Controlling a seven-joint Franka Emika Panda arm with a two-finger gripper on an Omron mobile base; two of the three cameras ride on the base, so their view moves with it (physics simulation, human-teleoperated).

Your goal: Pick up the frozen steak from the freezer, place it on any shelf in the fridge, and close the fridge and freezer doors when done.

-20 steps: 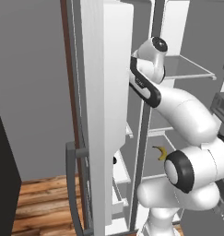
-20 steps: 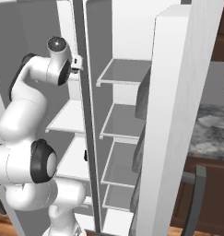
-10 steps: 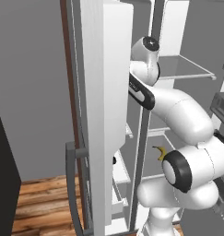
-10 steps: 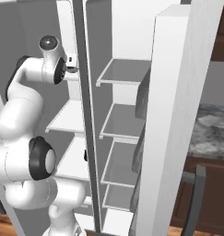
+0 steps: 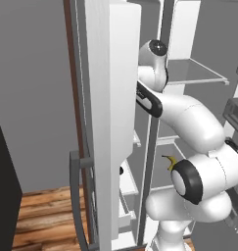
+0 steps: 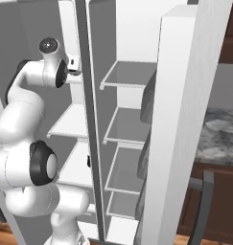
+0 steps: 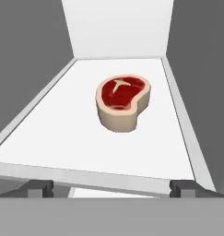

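- Now the frozen steak (image 7: 122, 103) lies flat on a white freezer shelf (image 7: 49, 138), a little right of the shelf's middle and well back from its front edge — red face up, pale rim all round.
- Nothing touches the steak; the gripper (image 7: 111, 186) sits short of the shelf's front lip, its 2 dark fingertips (image 7: 39, 186) spread wide apart with nothing between them.
- Seen from the left base, the arm (image 5: 189, 122) reaches up past the edge of the open freezer door (image 5: 110, 112) into the freezer (image 6: 70, 119).
- A yellow banana (image 5: 169, 162) shows low down behind the arm, and a small black lump (image 5: 121, 170) sits just beside the door's inner face.
- From the right base, the fridge (image 6: 127, 143) stands open, its thin grey shelves (image 6: 130, 74) bare but for the banana — the fridge door (image 6: 180, 134) is swung out at the right, with its dark bar handle (image 6: 202, 206) low down.
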